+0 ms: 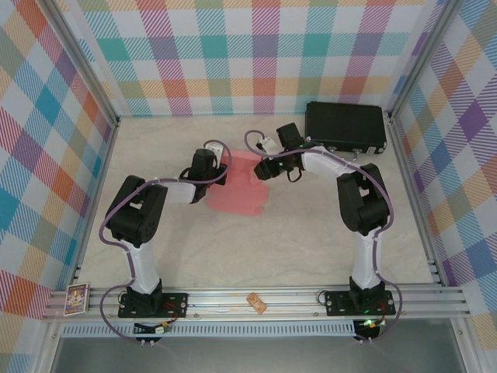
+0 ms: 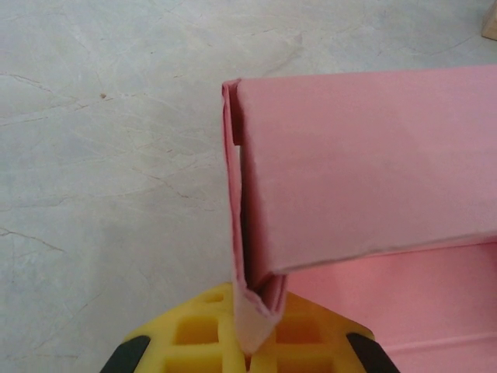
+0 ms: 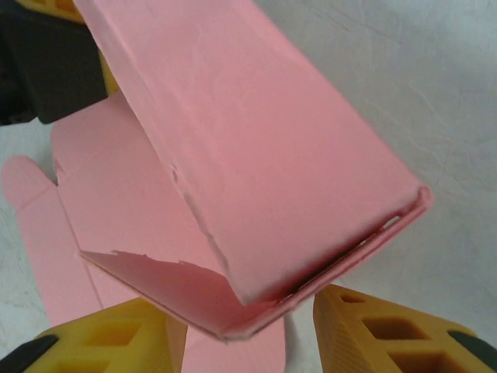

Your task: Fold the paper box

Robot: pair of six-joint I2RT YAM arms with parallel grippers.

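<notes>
The salmon-pink paper box lies partly folded on the table's middle, between both arms. My left gripper is at its left edge; in the left wrist view its yellow fingers are shut on a folded pink edge that stands upright, and a wide panel of the paper box leans to the right. My right gripper is at the sheet's far right corner. Its yellow fingers stand apart around a folded corner of the paper box, with a gap showing by the right finger.
A black hard case with a handle lies at the back right, close behind the right arm. A small card and a small orange piece sit on the front rail. Checked walls close in three sides.
</notes>
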